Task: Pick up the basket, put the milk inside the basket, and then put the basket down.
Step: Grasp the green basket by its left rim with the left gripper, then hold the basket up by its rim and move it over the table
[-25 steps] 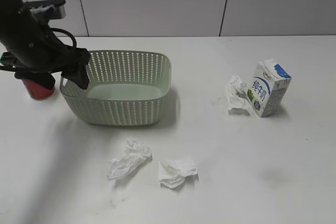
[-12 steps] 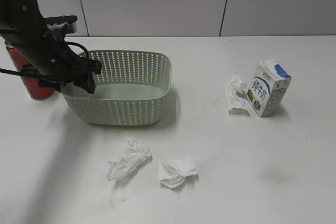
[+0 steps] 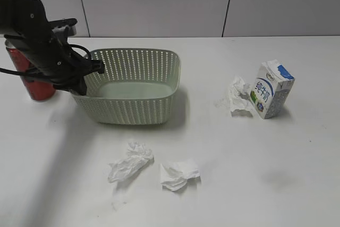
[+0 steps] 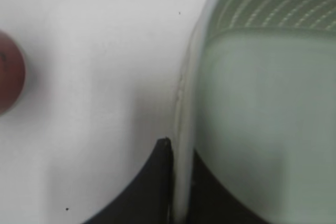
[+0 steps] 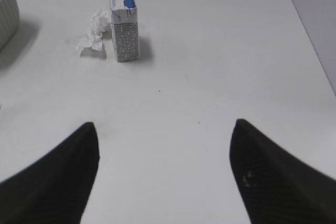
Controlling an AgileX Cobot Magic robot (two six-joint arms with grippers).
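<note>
The pale green basket [image 3: 133, 86] is held at its left end and rests on the table. My left gripper [image 3: 85, 78] is shut on the basket's left rim [image 4: 184, 129], one finger outside and one inside the wall. The milk carton [image 3: 272, 90] stands upright at the right of the table, and it also shows in the right wrist view [image 5: 124, 23]. My right gripper [image 5: 163, 145] is open and empty above bare table, well short of the milk; the right arm does not show in the exterior view.
A red can [image 3: 34, 81] stands just left of the basket, behind my left arm, and shows in the left wrist view [image 4: 8, 80]. Crumpled tissues lie in front of the basket [image 3: 130, 162], [image 3: 179, 175] and beside the milk [image 3: 236, 97].
My left gripper has closed on the basket's left rim; the basket has shifted a little to the right. The milk has not moved.
</note>
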